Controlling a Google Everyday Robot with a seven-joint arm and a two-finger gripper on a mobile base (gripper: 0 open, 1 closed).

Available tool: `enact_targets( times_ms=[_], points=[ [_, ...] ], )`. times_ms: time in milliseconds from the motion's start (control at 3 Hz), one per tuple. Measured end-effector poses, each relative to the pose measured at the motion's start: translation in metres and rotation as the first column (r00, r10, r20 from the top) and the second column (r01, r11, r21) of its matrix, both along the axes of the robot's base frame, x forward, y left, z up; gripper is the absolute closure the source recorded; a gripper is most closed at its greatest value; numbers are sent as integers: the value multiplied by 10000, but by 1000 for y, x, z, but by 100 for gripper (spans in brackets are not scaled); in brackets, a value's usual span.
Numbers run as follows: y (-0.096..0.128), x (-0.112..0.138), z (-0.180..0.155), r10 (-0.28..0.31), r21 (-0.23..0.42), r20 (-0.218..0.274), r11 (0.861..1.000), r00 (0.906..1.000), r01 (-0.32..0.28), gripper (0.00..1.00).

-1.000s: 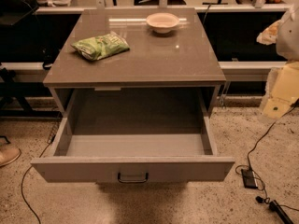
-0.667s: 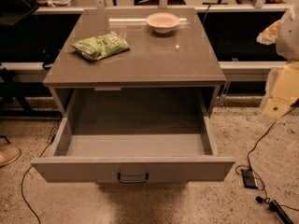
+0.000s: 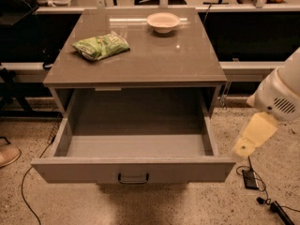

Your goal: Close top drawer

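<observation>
The top drawer is pulled far out of the grey cabinet and is empty inside. Its flat grey front panel faces me, with a small dark bar handle at its centre. My white arm comes in from the right edge. Its pale yellow gripper hangs just right of the drawer's front right corner, close to the panel's end and apart from the handle. The lower drawers are hidden below the open one.
A green snack bag and a white bowl lie on the cabinet top. Cables and a small black box lie on the speckled floor at the right. A shoe shows at the left edge. Dark desks stand behind.
My arm and gripper have moved down and to the left, toward the drawer's front right corner. The drawer, bag and bowl have not moved.
</observation>
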State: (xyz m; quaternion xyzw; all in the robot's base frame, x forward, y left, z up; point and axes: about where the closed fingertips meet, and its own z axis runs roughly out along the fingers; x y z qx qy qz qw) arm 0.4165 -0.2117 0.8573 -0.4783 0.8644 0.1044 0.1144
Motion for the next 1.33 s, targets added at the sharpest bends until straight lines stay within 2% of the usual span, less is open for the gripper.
enact_targets(
  times_ms=[333, 667, 1000, 1333],
  points=[
    [7, -20, -47, -1200, 393, -1023, 9914, 9875, 1246, 0],
    [18, -42, -80, -2140, 543, -1612, 9728, 9634, 2252, 19],
    [38, -63, -121, -2871, 602, -2142, 9501, 9336, 3060, 50],
    [50, -72, -145, -3175, 600, -2391, 9384, 9176, 3404, 73]
  ],
)
